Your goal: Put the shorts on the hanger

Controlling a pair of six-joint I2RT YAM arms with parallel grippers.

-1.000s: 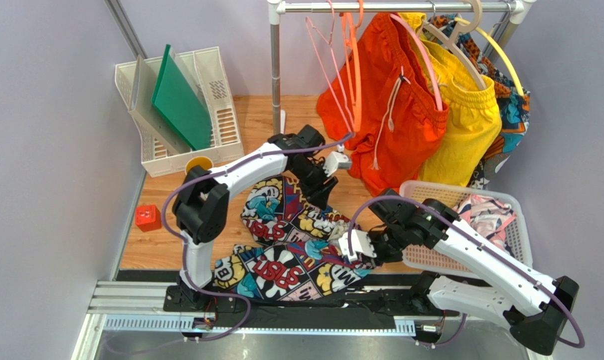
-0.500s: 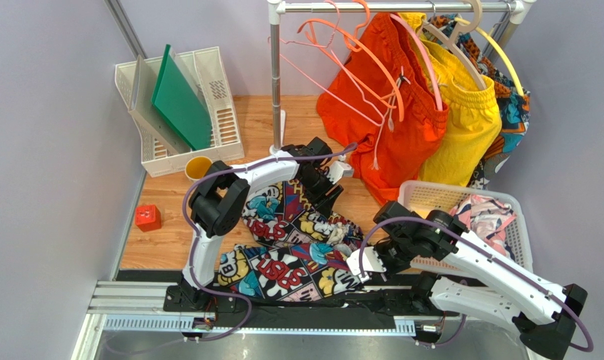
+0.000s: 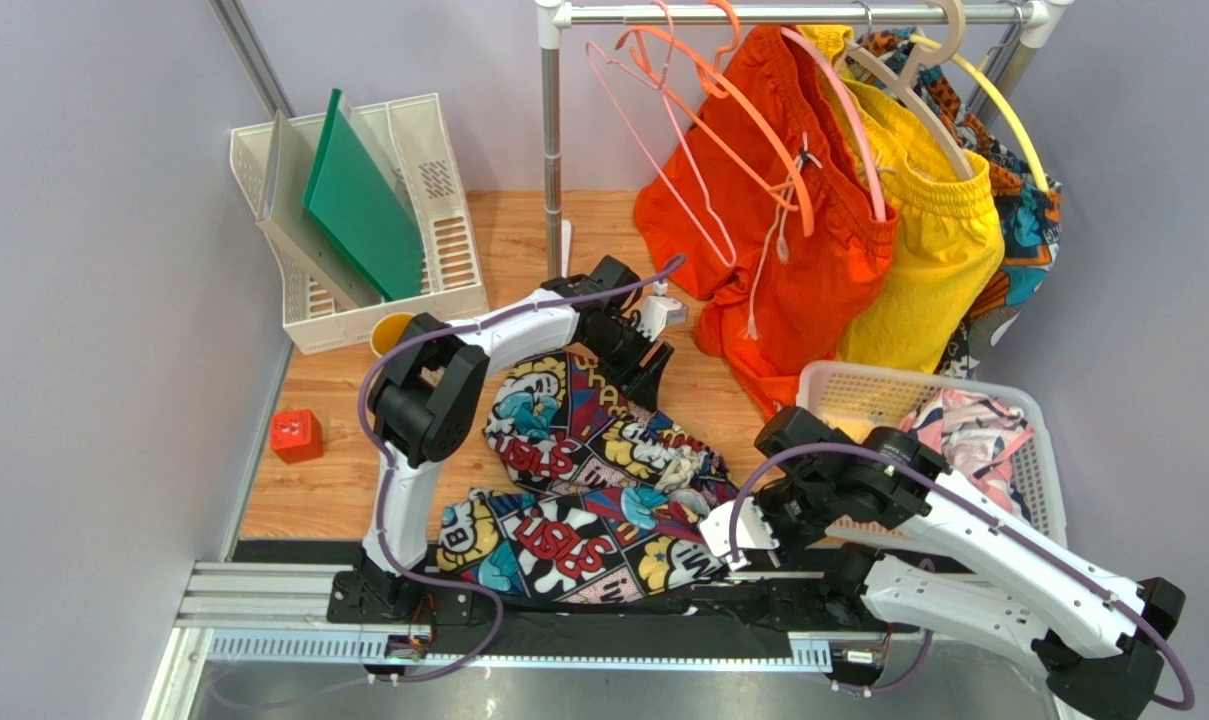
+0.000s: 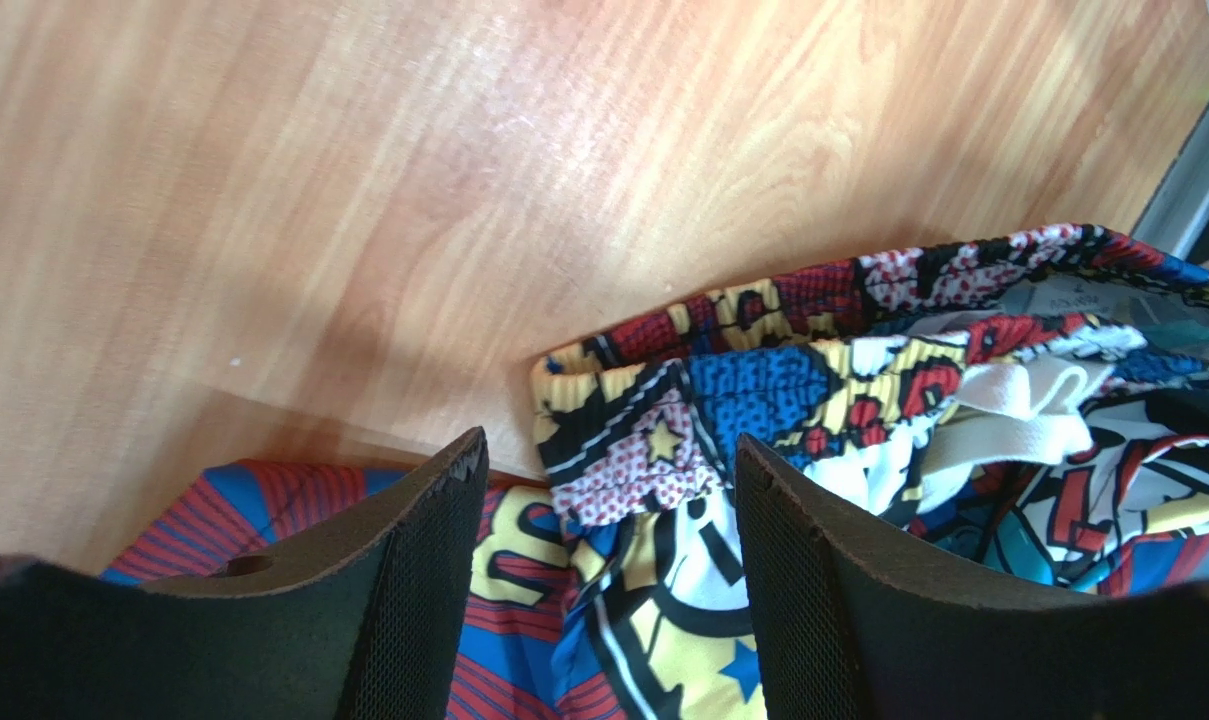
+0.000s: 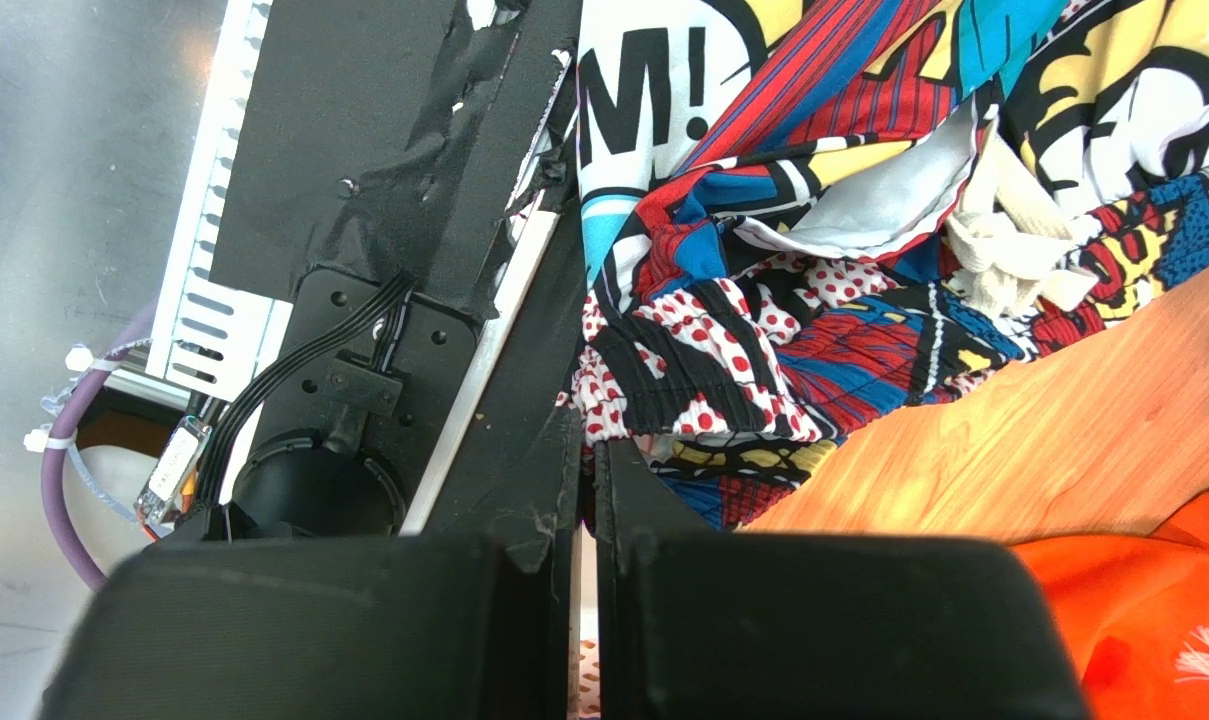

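The comic-print shorts [image 3: 580,488] lie crumpled on the wooden table, with their near edge over the black strip at the front. The left wrist view shows their waistband corner [image 4: 670,405] and white drawstring [image 4: 1016,413]. My left gripper [image 3: 643,345] hovers open right over that far corner, jaws either side of it [image 4: 610,450]. My right gripper [image 3: 711,537] is shut on the near end of the shorts' waistband. The pale pink wire hanger [image 3: 663,165] hangs tilted on the rail at the back, apart from both grippers.
A thicker orange hanger [image 3: 745,128], orange shorts [image 3: 776,240] and yellow shorts [image 3: 941,240] hang on the rail [image 3: 806,12]. A white basket [image 3: 866,393] of clothes sits right. A file rack [image 3: 415,150], yellow cup [image 3: 394,330] and red cube [image 3: 296,435] stand left.
My right gripper has pulled back toward the front edge, dragging the shorts' waistband with it. My left gripper has shifted slightly over the shorts' far corner. The pink and orange hangers swung on the rail.
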